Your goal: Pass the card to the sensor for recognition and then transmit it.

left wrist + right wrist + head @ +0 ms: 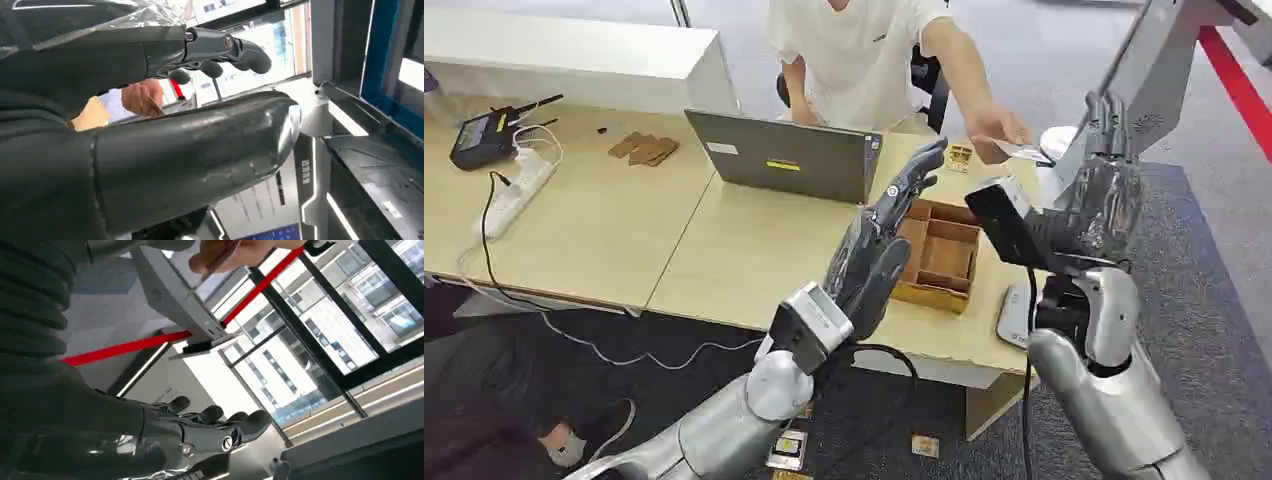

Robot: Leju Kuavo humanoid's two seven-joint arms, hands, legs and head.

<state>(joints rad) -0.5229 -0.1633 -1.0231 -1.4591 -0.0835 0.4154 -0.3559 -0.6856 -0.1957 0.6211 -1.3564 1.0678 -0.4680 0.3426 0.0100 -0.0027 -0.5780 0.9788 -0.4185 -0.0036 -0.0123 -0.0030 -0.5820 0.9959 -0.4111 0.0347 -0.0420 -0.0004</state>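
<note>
Two robot hands are raised over the table (724, 250). The left hand (879, 245) is spread flat with nothing in it, above the wooden tray (939, 255). The right hand (1109, 170) is stretched up, empty, beside the grey sensor (1154, 60). The card (1022, 152) is pinched in a person's hand (994, 130).

R robot hand (200, 432) empty, person's hand (235, 252) w/ card (222, 251)

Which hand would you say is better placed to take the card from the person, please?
Probably the right hand: it is raised, empty, beside the card in the person's hand. The left hand hovers farther off, above the wooden tray.
</note>
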